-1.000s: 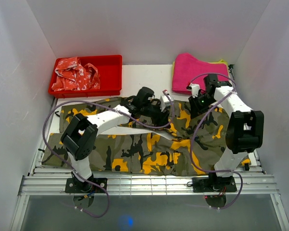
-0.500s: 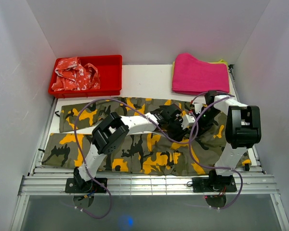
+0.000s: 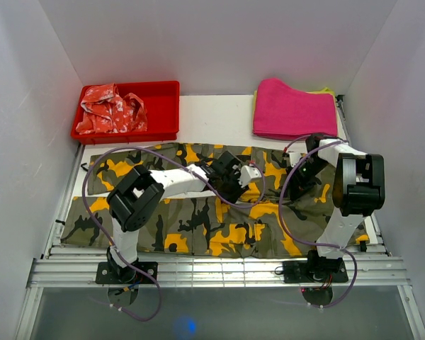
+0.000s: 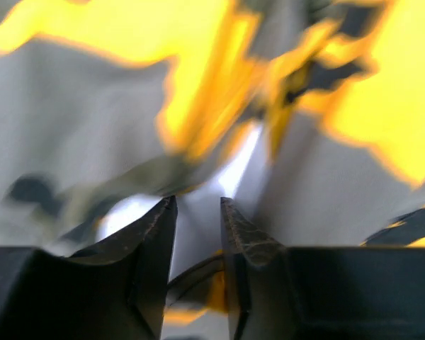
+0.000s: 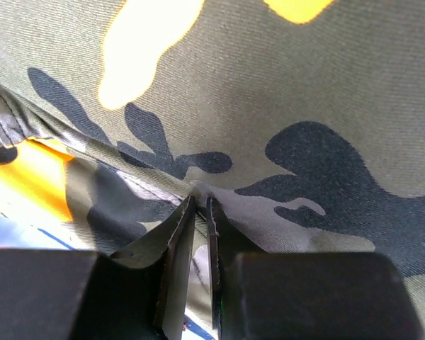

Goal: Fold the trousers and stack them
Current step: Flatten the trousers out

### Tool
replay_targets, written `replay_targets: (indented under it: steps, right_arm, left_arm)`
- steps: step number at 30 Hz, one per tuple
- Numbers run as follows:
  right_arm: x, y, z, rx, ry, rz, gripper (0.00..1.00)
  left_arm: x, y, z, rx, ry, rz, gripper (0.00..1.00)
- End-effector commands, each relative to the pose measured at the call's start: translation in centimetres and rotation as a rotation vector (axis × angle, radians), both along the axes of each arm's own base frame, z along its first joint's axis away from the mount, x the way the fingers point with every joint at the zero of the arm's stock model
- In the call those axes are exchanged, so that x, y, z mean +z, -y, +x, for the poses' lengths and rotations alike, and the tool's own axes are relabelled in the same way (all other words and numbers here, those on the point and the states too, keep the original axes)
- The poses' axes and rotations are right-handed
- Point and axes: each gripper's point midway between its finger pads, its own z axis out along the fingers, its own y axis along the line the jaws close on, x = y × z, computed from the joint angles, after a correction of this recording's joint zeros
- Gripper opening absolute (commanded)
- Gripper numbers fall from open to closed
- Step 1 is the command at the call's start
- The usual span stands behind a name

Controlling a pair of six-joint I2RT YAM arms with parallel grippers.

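- Long camouflage-print twill trousers (image 3: 198, 227) in olive, black and orange-yellow lie limp and flat, just nearer than the red plastic tray (image 3: 166, 106). The waist is well to its right.
- Left gripper (image 3: 235, 178), right of the tray, has pulled back leftward along the crotch. Its jaws are narrowly parted and blurred, so I cannot tell whether it grips.
- Right gripper (image 3: 302, 172), farthest from the tray, has come down and is pinched on a seam ridge. I judge folding is barely begun.

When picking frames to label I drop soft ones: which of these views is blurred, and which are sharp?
Left wrist: blurred, the trousers smeared, with washed-out white patches near the left gripper. Right wrist: sharp, the cloth's weave visible by the right gripper. Top external: sharp and evenly lit, soft shadows only.
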Motion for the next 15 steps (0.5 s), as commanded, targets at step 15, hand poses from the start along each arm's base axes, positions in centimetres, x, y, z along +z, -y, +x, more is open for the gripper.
replay_targets:
  steps: [15]
  right_arm:
    - [5.2, 1.9, 4.8, -0.021, 0.192, -0.022, 0.30]
  left_arm:
    - [10.2, 11.6, 0.4, -0.123, 0.000, -0.319, 0.48]
